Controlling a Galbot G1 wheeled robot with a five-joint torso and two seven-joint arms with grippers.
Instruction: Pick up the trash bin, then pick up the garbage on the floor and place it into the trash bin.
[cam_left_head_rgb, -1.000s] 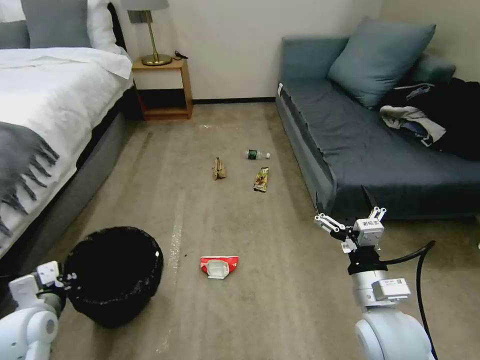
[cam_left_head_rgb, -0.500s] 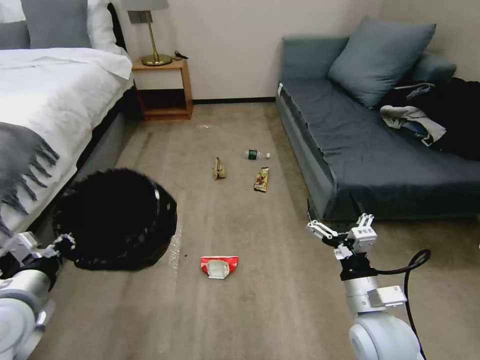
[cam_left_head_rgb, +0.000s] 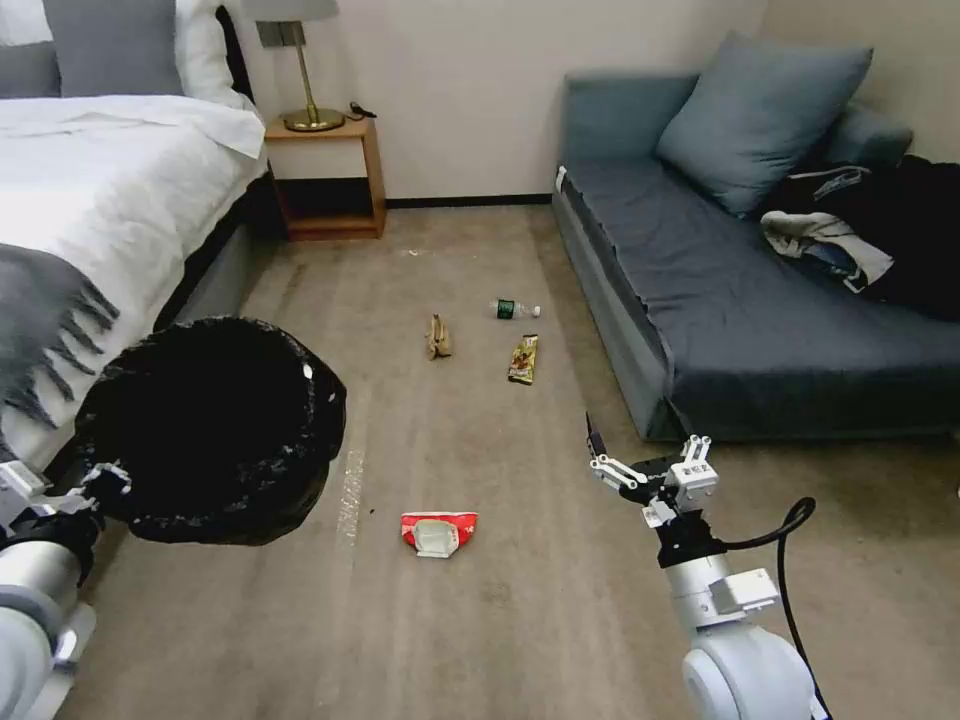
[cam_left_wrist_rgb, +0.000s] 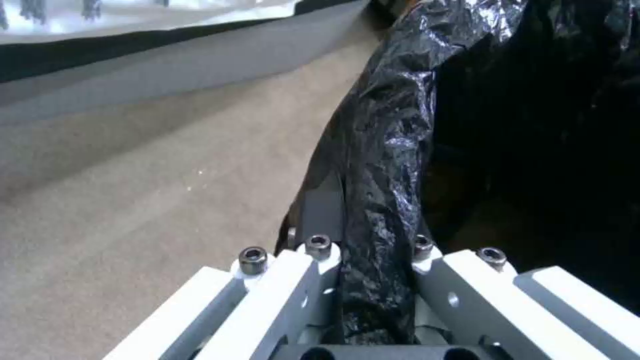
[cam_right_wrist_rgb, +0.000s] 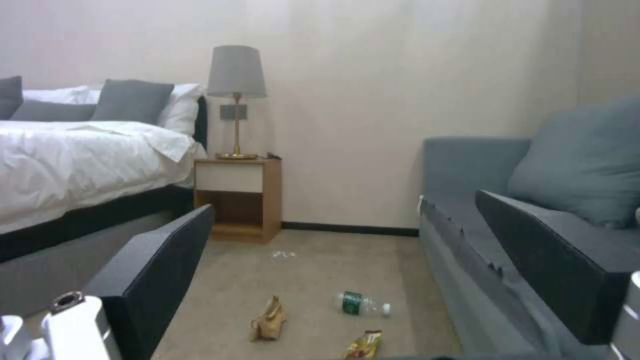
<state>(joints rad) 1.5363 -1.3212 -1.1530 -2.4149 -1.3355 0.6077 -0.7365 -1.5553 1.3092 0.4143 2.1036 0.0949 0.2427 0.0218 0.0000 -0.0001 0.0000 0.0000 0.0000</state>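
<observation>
The trash bin (cam_left_head_rgb: 215, 430), round and lined with a crinkly black bag, hangs tilted above the carpet at the left. My left gripper (cam_left_head_rgb: 100, 482) is shut on its rim; the left wrist view shows the gripper (cam_left_wrist_rgb: 377, 260) pinching the black bag of the bin (cam_left_wrist_rgb: 393, 140). The garbage lies on the floor: a red-and-white packet (cam_left_head_rgb: 438, 531), a tan paper bag (cam_left_head_rgb: 437, 338), a snack wrapper (cam_left_head_rgb: 522, 358) and a small bottle (cam_left_head_rgb: 515, 309). My right gripper (cam_left_head_rgb: 625, 468) hovers open, right of the packet. In the right wrist view its dark fingers (cam_right_wrist_rgb: 160, 265) frame the bottle (cam_right_wrist_rgb: 362, 304), paper bag (cam_right_wrist_rgb: 269, 325) and wrapper (cam_right_wrist_rgb: 363, 345).
A bed (cam_left_head_rgb: 90, 200) runs along the left side. A wooden nightstand (cam_left_head_rgb: 325, 180) with a lamp stands against the back wall. A blue sofa (cam_left_head_rgb: 760, 300) with a cushion and a clothes heap (cam_left_head_rgb: 870, 240) lines the right. Open carpet lies between them.
My left arm has lifted the trash bin off the floor and raised it, tilted. My right gripper has moved lower and to the left, still open.
</observation>
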